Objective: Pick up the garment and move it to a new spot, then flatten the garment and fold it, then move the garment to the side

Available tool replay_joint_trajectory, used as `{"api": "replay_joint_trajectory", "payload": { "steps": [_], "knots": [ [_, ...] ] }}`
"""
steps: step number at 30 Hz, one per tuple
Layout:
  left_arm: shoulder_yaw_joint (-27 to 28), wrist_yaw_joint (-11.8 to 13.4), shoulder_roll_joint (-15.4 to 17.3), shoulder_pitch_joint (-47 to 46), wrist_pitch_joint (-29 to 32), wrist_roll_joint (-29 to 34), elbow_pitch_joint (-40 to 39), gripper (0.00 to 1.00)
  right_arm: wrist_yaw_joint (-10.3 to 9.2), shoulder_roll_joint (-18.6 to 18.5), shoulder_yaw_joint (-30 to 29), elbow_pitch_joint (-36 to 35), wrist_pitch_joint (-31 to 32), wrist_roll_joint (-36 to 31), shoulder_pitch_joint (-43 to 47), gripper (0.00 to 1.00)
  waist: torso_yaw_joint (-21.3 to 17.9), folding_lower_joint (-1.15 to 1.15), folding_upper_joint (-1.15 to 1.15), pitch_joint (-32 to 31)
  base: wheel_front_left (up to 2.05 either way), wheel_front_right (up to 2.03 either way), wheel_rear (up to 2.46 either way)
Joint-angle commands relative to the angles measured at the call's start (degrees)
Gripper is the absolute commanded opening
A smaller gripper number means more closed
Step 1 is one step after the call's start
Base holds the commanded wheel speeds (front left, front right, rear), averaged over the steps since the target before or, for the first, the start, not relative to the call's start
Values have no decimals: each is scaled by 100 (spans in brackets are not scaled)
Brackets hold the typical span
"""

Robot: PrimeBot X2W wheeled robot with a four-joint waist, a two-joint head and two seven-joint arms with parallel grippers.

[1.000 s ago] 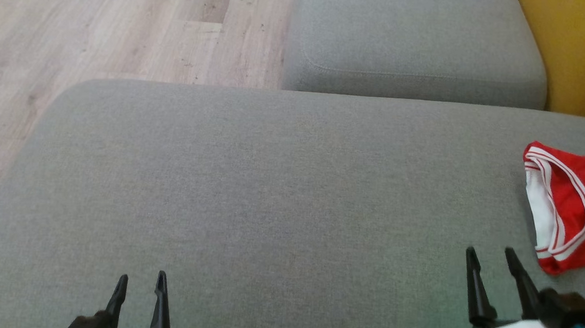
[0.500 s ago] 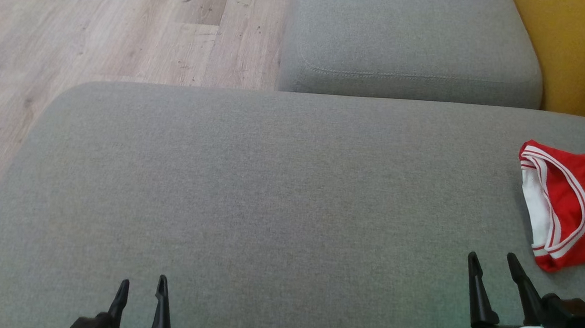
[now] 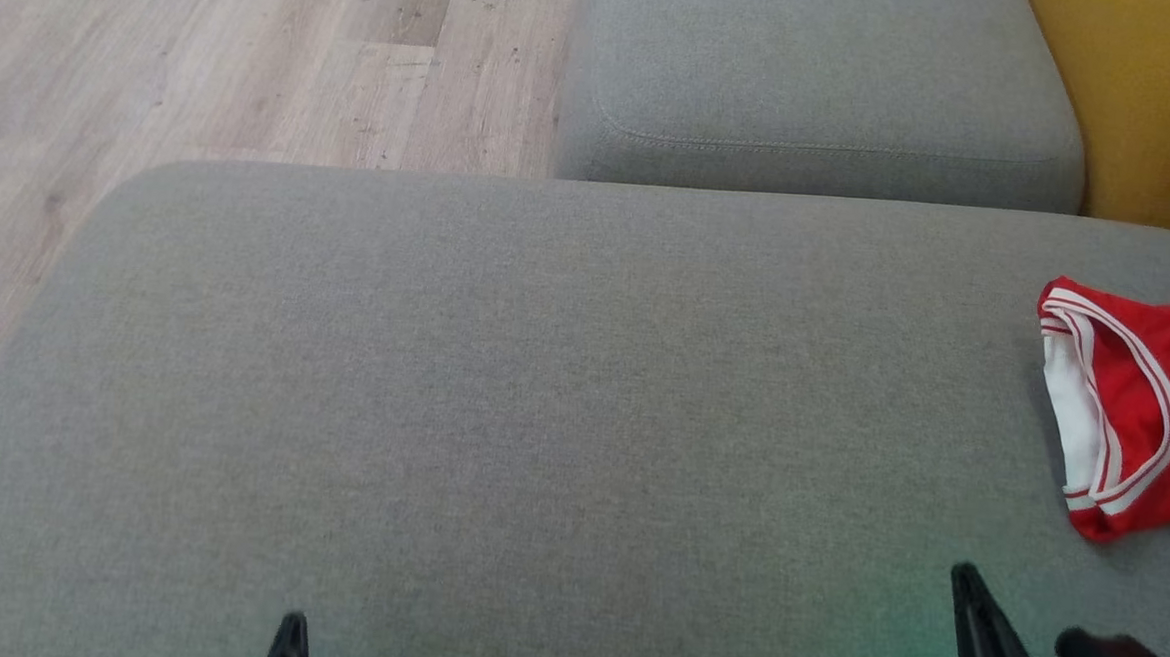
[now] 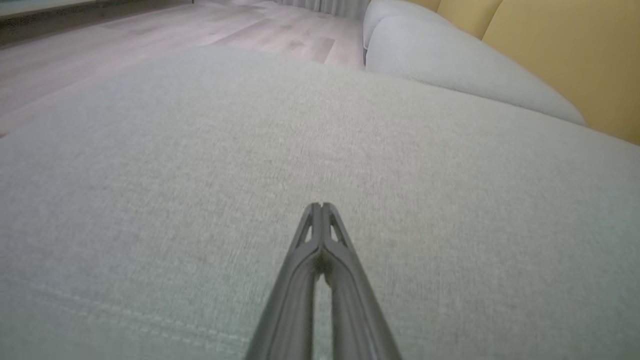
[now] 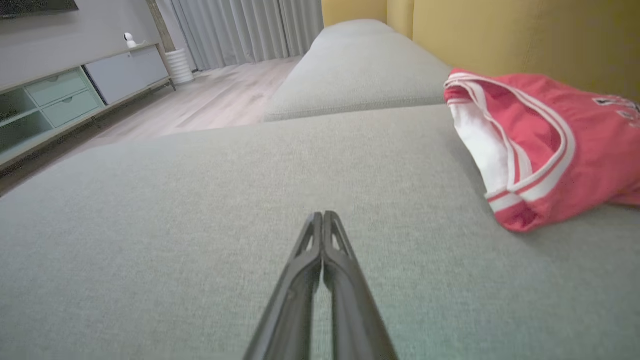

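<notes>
Grey fabric sofa cushion (image 3: 542,386) beneath our grippers. Right gripper (image 3: 969,581), lower right of head view: fingers pressed together, nothing held. Left gripper (image 3: 291,622), bottom edge: same, empty. Red bunched garment with white trim (image 3: 1137,398) at right edge, up-right of right gripper, near, apart; long axis roughly top-to-bottom. We judge right arm nearer. Pale wood floor (image 3: 209,48) upper left, yellow backrest (image 3: 1148,98) upper right.

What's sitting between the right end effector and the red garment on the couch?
Nothing visible does. Bare grey cushion lies between the shut right end effector and the red garment, which rests ahead and to its right.
</notes>
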Motion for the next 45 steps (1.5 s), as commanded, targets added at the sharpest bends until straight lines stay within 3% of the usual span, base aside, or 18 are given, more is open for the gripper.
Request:
{"api": "replay_joint_trajectory", "payload": {
  "steps": [1, 45],
  "knots": [
    [81, -43, 6, -75, 30, -91, -97, 0, 1, -6, -9, -114, 7, 148, -68, 0, -9, 0, 0, 7, 0, 0, 0],
    [1406, -999, -577, -547, 659, -1852, 65, 0, 14, -98, -117, 153, 298, 3063, -748, 0, -220, 0, 0, 173, 0, 0, 0]
  ]
}}
